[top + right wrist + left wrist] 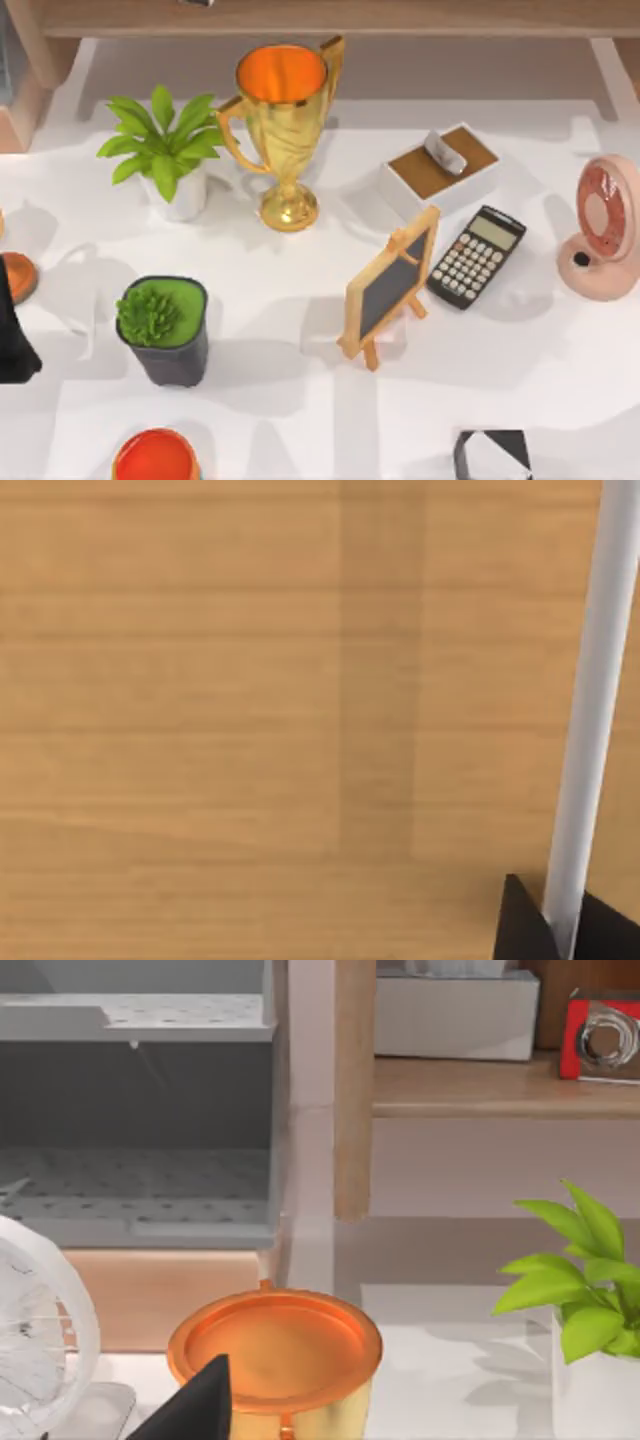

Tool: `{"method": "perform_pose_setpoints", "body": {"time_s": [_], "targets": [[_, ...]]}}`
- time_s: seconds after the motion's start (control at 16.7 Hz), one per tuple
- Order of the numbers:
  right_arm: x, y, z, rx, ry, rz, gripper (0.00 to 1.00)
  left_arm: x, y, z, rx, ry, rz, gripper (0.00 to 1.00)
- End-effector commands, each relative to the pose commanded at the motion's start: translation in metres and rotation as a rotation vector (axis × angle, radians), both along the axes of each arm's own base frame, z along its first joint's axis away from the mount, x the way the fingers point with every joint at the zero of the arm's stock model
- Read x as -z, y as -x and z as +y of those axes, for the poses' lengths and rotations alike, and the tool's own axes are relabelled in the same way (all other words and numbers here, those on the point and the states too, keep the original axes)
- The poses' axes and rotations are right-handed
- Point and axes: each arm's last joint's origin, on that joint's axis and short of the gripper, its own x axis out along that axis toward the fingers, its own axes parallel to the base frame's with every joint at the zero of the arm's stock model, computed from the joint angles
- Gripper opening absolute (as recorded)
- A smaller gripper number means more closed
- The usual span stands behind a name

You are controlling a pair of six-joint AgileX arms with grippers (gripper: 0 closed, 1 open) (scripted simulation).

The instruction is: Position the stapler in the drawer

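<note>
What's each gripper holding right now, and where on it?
Cannot be told. The left arm sits at the table's left edge, the right arm at the near edge; no stapler is seen in either.

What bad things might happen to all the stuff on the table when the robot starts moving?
1. The tall gold trophy stands on a narrow base amid crowded things; a passing arm might tip it onto the leafy plant.
2. The small chalkboard easel stands beside the calculator; a nudge may topple it.
3. The left gripper sits at the table's left edge near an orange cup, which it might bump.
</note>
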Motion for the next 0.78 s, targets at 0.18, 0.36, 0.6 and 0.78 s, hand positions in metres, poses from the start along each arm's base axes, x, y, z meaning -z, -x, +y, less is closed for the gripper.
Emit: {"method": "perform_pose_setpoints", "body": {"time_s": [0.18,0.36,0.6,0.78], "targets": [[0.003,-0.010,0.000,-0.003,-0.001,0.009,0.00,0.000,0.000,0.000,0.000,0.000,0.000,1.00],[-0.001,-0.038,-0.004,0.003,0.007,-0.010,0.00,0.000,0.000,0.000,0.000,0.000,0.000,1.00],[0.000,-0.063,-0.001,0.000,0.000,-0.001,0.00,0.000,0.000,0.000,0.000,0.000,0.000,1.00],[0.000,-0.063,-0.001,0.000,0.000,0.000,0.00,0.000,0.000,0.000,0.000,0.000,0.000,1.00]]}}
